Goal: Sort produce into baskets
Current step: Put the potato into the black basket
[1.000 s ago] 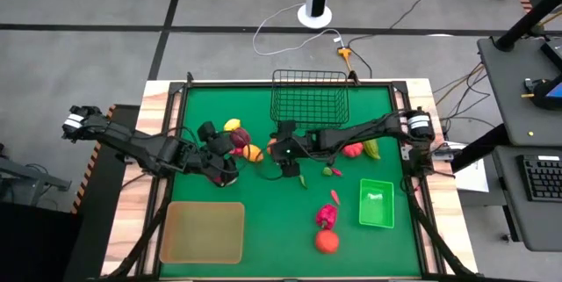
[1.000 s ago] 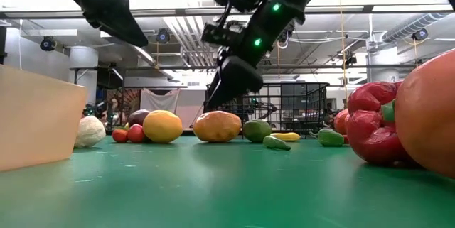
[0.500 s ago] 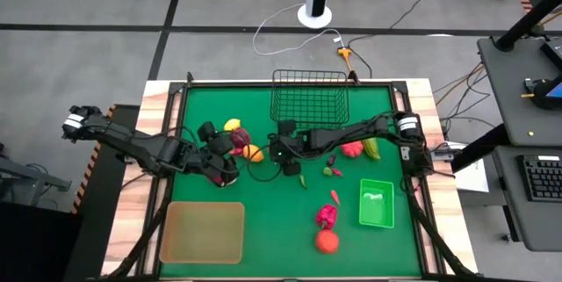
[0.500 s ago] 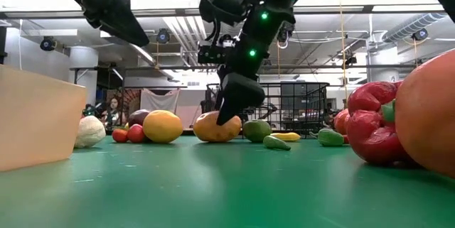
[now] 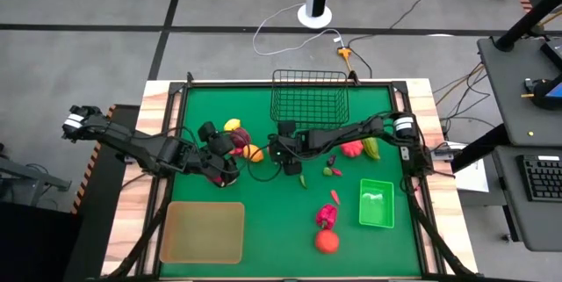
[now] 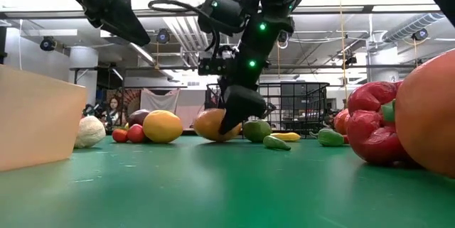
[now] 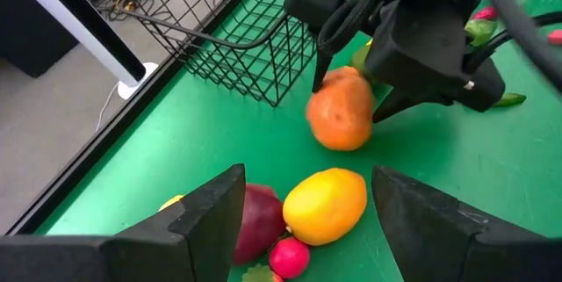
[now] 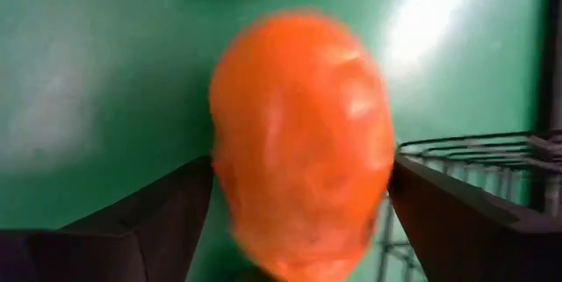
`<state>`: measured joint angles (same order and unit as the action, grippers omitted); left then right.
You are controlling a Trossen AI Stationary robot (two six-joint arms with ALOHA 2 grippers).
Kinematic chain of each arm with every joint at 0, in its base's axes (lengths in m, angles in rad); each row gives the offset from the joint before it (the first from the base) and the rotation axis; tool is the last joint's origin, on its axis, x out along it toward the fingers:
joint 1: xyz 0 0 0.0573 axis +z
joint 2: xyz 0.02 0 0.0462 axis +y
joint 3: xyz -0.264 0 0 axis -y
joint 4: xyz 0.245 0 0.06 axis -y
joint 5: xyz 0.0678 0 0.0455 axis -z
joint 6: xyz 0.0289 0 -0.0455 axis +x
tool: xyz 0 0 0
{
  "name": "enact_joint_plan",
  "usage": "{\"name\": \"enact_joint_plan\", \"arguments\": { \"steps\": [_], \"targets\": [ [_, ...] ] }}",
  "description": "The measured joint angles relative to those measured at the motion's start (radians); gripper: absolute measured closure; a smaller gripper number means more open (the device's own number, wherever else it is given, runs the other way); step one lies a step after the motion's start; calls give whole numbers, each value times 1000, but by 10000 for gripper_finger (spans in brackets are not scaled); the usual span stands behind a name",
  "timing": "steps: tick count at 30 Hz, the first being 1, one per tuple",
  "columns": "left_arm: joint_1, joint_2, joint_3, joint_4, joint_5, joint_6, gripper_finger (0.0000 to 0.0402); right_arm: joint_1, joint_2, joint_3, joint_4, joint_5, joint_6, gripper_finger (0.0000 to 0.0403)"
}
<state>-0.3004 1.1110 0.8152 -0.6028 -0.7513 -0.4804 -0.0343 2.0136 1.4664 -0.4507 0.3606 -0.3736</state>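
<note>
An orange fruit point(image 7: 341, 111) lies on the green mat near the black wire basket point(image 5: 307, 97). My right gripper point(image 7: 349, 89) is open and low over it, one finger on each side; the fruit fills the gap in the right wrist view point(image 8: 303, 141). My left gripper point(image 7: 307, 196) is open and empty, held above a yellow fruit point(image 7: 325, 205), a dark red fruit point(image 7: 263, 229) and a small red piece point(image 7: 290, 257). The tan tray point(image 5: 202, 231) is at the near left and the green bin point(image 5: 376, 203) at the near right. My right gripper's fingers point(image 7: 391, 106) come down at a slant from the table's right side and stand close against two opposite sides of the orange fruit, which rests on the mat. I cannot tell whether they touch it.
More produce lies right of my right gripper: a red piece point(image 5: 353, 148), a green and yellow piece point(image 5: 372, 148), a small pink and green piece point(image 5: 331, 171) and a green chilli point(image 5: 303, 179). A red chilli point(image 5: 335, 197), a red pepper point(image 5: 326, 216) and an orange ball point(image 5: 327, 242) lie nearer the front.
My right gripper has gone down onto the orange fruit, so that its fingers now stand on either side of it.
</note>
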Motion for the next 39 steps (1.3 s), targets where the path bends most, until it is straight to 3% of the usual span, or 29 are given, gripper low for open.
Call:
{"name": "enact_joint_plan", "arguments": {
  "steps": [15, 23, 31, 39],
  "targets": [
    [0, 0, 0, 8, 0, 0, 171, 1, -1, -2, 6, -31, 9, 134],
    [0, 0, 0, 17, 0, 0, 171, 6, -16, -3, -14, -56, 45, 136],
    [0, 0, 0, 37, 0, -7, 171, 15, -115, -3, -98, -134, 120, 138],
    [0, 0, 0, 83, 11, -5, 171, 12, -273, -3, -156, -133, 147, 136]
  ]
}}
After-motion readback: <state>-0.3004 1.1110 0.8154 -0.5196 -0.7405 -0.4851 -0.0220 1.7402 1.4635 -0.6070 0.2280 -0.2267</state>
